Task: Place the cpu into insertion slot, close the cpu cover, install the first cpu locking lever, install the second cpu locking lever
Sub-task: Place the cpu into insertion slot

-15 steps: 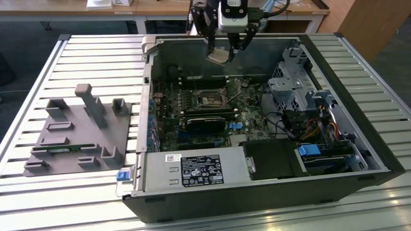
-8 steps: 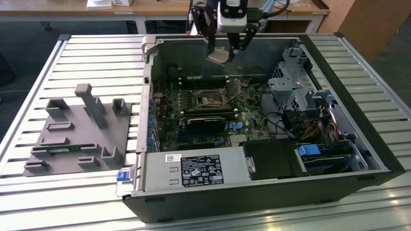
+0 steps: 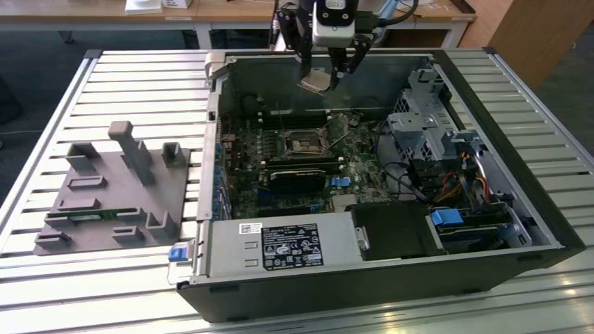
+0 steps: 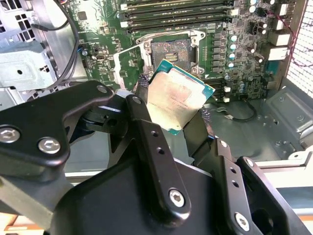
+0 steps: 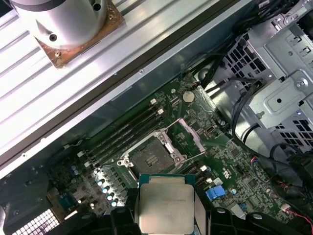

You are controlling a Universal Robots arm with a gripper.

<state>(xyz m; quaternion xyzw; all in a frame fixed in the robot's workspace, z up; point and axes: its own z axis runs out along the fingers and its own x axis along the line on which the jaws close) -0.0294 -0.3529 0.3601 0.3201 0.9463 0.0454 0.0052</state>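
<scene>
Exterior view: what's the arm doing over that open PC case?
The arm's hand is shut on the cpu, holding it tilted in the air above the motherboard inside the open computer case. The insertion slot is bare and the cpu cover stands swung open, so nothing is seated yet.

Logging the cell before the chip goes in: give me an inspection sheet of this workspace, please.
Surface: silvery slatted metal table carrying an open black computer case.
Job's things: small flat silvery-beige square cpu held above the board; square dark-centred insertion slot empty; thin silvery cpu cover swung open.
Clutter: grey moulded fixture block beside the case.
Grippers: black gripper shut on the cpu.
Cables: coloured wires inside the case.
Surroundings: wooden desk behind.
</scene>
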